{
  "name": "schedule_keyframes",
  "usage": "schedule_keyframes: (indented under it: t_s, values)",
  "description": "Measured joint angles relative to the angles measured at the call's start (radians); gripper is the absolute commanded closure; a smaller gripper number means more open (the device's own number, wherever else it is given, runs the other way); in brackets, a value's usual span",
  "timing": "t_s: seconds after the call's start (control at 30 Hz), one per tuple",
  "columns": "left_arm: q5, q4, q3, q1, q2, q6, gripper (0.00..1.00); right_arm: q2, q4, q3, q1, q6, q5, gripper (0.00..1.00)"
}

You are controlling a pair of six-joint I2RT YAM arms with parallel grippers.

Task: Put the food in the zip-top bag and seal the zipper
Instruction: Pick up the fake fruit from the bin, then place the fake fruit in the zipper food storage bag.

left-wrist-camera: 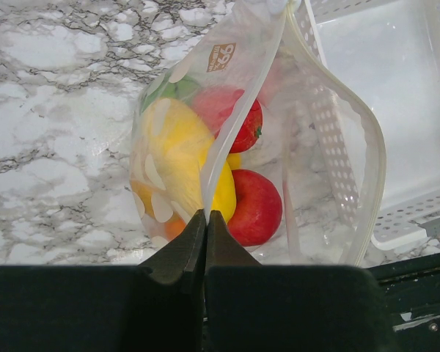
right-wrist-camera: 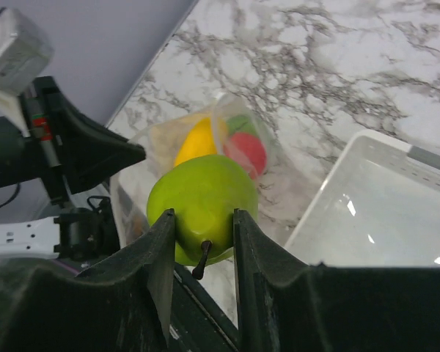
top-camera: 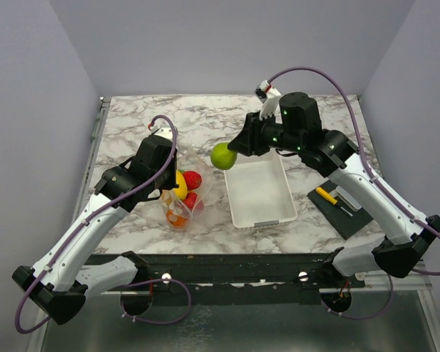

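Note:
The zip-top bag (top-camera: pixel 182 202) lies on the marble left of centre with its mouth held open. My left gripper (left-wrist-camera: pixel 206 214) is shut on the near zipper (left-wrist-camera: pixel 238 117) strip, which it pinches and lifts. Inside the bag (left-wrist-camera: pixel 308 169) lie a yellow fruit (left-wrist-camera: pixel 177 147), two red fruits (left-wrist-camera: pixel 257 207), an orange one (left-wrist-camera: pixel 174 227) and a dark green one (left-wrist-camera: pixel 177 89). My right gripper (right-wrist-camera: pixel 203 224) is shut on a light green fruit (right-wrist-camera: pixel 203 194) with a dark stem. It hangs in the air just right of the bag, at the basket's far left corner (top-camera: pixel 223 155).
A white slotted basket (top-camera: pixel 260 192) stands right of the bag, its perforated wall (left-wrist-camera: pixel 330 139) close against the bag's far side. A black tray (top-camera: pixel 345 213) with a yellow tool lies at the right. A raised metal rail runs along the table's near edge.

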Motion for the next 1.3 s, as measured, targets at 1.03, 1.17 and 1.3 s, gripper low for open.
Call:
schedule_keyframes:
  t_s: [1.03,1.17,1.3]
  values:
    - [0.001,0.000,0.000,0.000,-0.005,0.000,1.00,0.348,-0.019,0.188,0.348,-0.018,0.444,0.81]
    - [0.001,0.000,0.000,0.000,-0.005,0.000,1.00,0.357,-0.019,0.188,0.351,-0.011,0.466,0.67]
    - [0.001,0.001,-0.004,0.000,-0.005,0.000,1.00,0.359,-0.019,0.188,0.356,0.000,0.466,0.49]
